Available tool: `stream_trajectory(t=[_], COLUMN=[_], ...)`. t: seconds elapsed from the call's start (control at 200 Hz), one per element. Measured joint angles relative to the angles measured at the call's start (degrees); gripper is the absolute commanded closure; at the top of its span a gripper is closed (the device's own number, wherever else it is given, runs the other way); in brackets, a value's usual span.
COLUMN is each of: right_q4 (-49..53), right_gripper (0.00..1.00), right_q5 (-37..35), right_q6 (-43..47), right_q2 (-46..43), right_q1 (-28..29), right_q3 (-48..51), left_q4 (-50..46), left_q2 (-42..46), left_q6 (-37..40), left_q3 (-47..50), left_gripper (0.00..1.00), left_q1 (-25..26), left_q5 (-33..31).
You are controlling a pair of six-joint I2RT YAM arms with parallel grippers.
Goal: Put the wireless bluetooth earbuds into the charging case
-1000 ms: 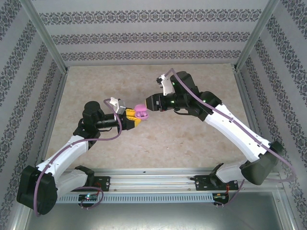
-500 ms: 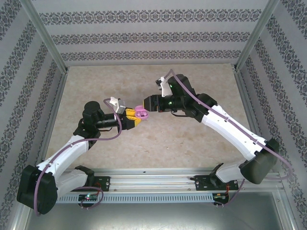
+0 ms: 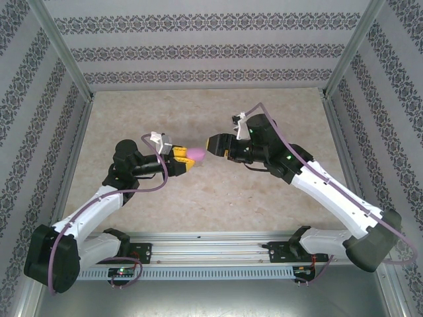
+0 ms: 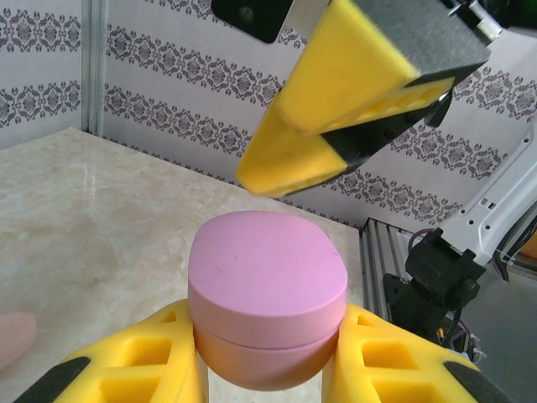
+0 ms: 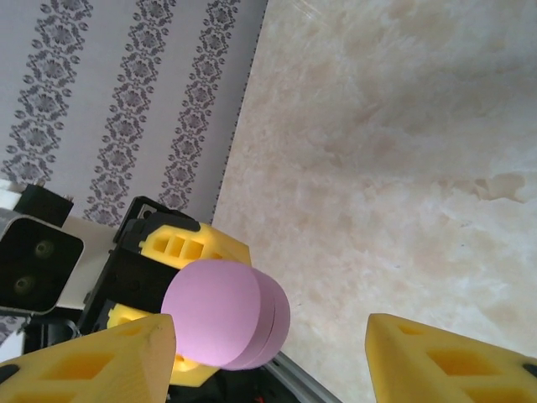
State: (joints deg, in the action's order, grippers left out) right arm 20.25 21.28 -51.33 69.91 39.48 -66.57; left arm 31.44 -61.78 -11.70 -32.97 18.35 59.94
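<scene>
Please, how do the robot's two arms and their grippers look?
Both arms, the left arm and the right arm, have white links and black joints, with a thin purple cable along each. The left gripper and the right gripper carry wedge-shaped yellow fingers with rectangular cut-outs and black backing.

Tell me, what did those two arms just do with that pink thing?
The right gripper drew back to the right, away from the pink case, and its jaws now stand open. The left gripper stayed put, still clamped on the closed case.
</scene>
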Motion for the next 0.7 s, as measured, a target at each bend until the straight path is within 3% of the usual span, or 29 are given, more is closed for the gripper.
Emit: stream_trajectory(t=[0.49, 0.699], right_q4=[-15.58, -20.28], right_gripper=[0.38, 0.52], right_q5=[8.79, 10.78], right_q6=[-11.89, -15.56], right_q2=[5.97, 8.66], right_q1=[0.04, 0.13], right_q3=[4.33, 5.22], left_q4=[5.11, 5.53], left_q2=[-3.87, -4.61], left_q6=[-3.41, -3.63], left_q3=[0.0, -0.04], left_gripper=[0.76, 0.76], left_q1=[0.0, 0.0], left_q5=[-0.48, -2.12])
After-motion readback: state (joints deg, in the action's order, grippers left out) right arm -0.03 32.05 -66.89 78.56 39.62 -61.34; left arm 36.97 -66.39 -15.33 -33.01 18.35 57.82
